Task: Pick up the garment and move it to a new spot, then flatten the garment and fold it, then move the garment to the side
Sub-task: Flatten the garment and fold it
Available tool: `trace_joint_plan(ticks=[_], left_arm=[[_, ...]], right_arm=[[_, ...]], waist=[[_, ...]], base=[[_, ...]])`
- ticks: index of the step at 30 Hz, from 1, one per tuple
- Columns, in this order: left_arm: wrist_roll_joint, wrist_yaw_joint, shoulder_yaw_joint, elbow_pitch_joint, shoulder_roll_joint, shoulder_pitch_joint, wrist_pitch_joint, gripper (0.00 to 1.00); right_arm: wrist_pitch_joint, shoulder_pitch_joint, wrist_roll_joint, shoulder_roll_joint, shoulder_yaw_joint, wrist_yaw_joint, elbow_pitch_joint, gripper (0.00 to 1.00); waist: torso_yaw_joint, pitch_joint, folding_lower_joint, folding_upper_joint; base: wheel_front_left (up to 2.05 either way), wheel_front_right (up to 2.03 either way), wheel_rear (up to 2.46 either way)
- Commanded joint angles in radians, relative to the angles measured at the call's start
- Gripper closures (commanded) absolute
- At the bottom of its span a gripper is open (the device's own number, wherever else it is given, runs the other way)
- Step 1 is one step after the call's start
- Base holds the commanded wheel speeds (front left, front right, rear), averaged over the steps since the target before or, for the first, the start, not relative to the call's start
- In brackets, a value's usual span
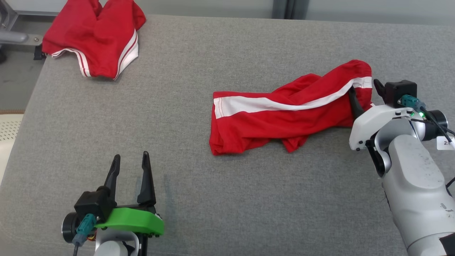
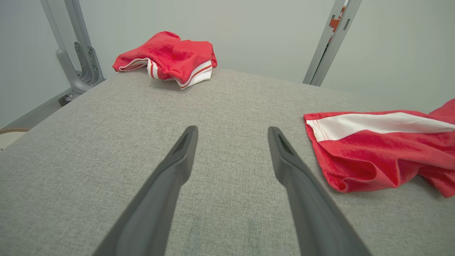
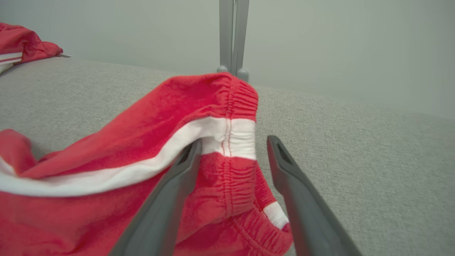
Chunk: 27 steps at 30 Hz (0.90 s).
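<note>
The head camera is looking down on the grey woven-fabric table point(image 1: 177, 124). Both wrist cameras are skimming low across it toward a pale wall point(image 2: 249, 28), the right one nearest the crumpled red white-striped shorts point(image 3: 106, 149) all three are sharing.

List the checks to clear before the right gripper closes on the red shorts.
1. Right gripper open: ok.
2. Waistband of the red shorts between its fingers: ok.
3. Layers of cloth it would pinch: cannot tell.
4. Left gripper open, over bare table, off the cloth: ok.
5. Second red garment apart, at the far left corner: ok.
6. Shorts lying flat: not ok, rumpled.
</note>
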Motion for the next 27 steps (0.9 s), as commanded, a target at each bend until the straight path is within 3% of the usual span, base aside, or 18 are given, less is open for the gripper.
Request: trace_joint_plan(ticks=[1, 2, 10, 15, 21, 27], left_arm=[[-0.011, 0.004, -0.001, -0.006, 0.0, -0.01, 0.0, 0.0], [-0.014, -0.001, -0.008, -0.008, 0.0, -0.012, 0.0, 0.0], [0.012, -0.025, -0.072, 0.025, 0.001, -0.079, 0.0, 0.0], [-0.003, -0.053, -0.127, 0.084, 0.001, -0.152, 0.0, 0.0], [-0.159, -0.091, -0.222, 0.195, 0.001, -0.275, 0.07, 0.0], [-0.271, -0.074, -0.269, 0.346, 0.002, -0.39, 0.176, 0.0]], right_arm=[[-0.011, -0.008, 0.011, -0.006, 0.007, -0.001, 0.012, 0.45], [-0.015, -0.011, 0.019, -0.005, 0.012, -0.001, 0.021, 0.58], [-0.038, -0.044, 0.069, -0.007, 0.088, -0.001, 0.057, 1.0], [-0.066, -0.058, 0.089, -0.005, 0.138, -0.001, 0.05, 1.0], [-0.09, -0.056, 0.109, -0.002, 0.19, -0.001, 0.028, 1.0], [-0.101, -0.05, 0.128, 0.017, 0.228, -0.001, 0.016, 1.0]], waist=[[0.002, 0.004, 0.0, 0.0], [0.0, 0.005, 0.0, 0.0], [-0.035, 0.015, 0.0, 0.0], [-0.066, 0.026, 0.0, 0.0], [-0.112, 0.04, 0.0, 0.0], [-0.163, 0.065, 0.0, 0.0]], base=[[0.0, 0.0, 0.0], [0.0, 0.0, 0.0], [0.0, 0.0, 0.0], [0.0, 0.0, 0.0], [0.0, 0.0, 0.0], [0.0, 0.0, 0.0]])
